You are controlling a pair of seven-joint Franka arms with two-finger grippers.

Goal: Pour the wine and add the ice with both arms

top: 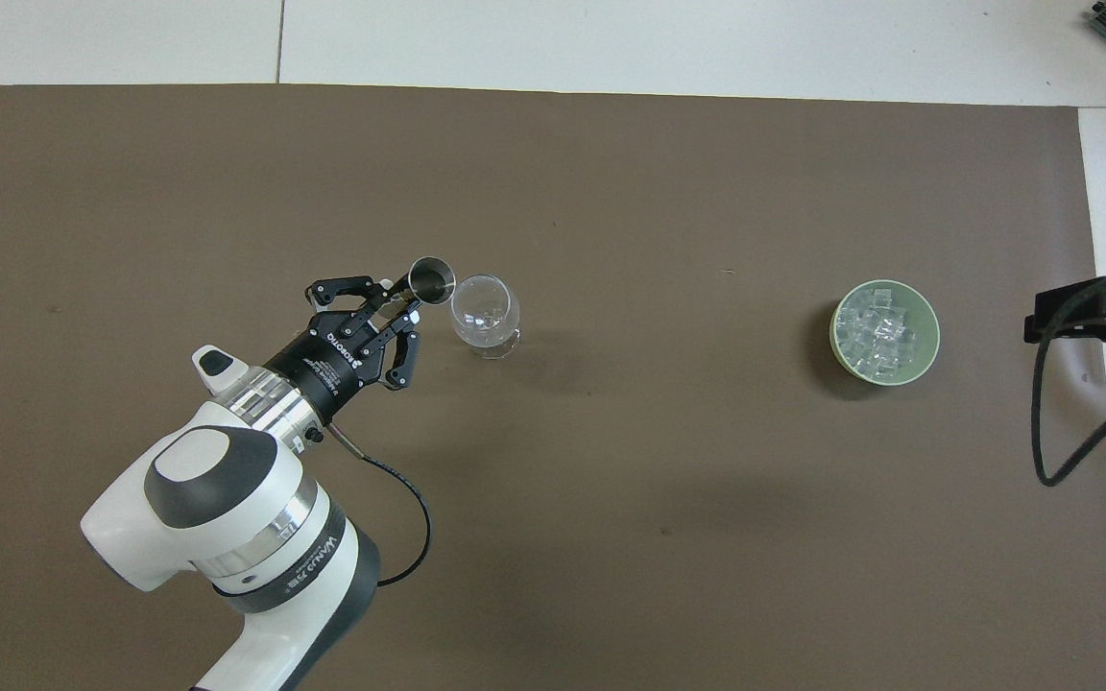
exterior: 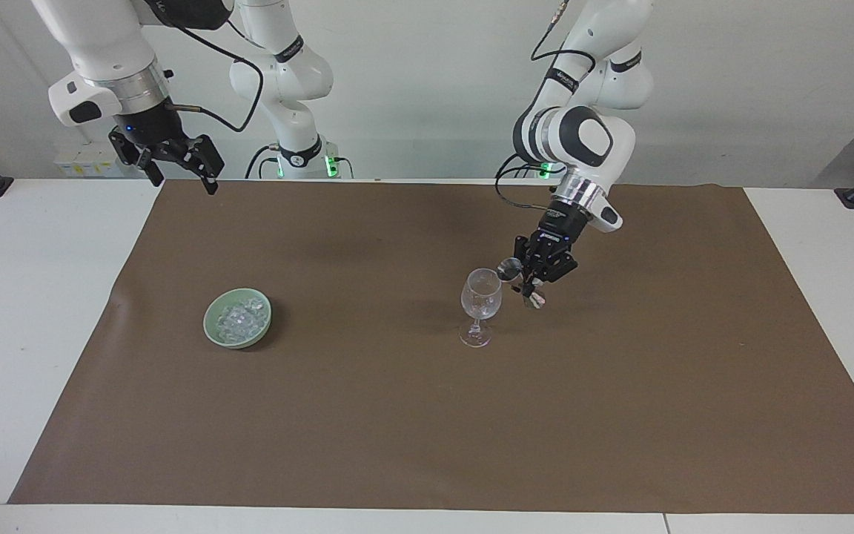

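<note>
Ice in bowl, left jaws gripping jigger

White table w/ brown mat over most of it, plain pale wall at back.

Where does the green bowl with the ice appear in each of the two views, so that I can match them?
Facing view: the green bowl sits on the brown mat in the left half of the picture, below the raised right gripper.
Overhead view: the same bowl is near the right edge, level with the wine glass.
Shared landmark: the wine glass, standing toward the left arm's end of the table from the bowl.
</note>
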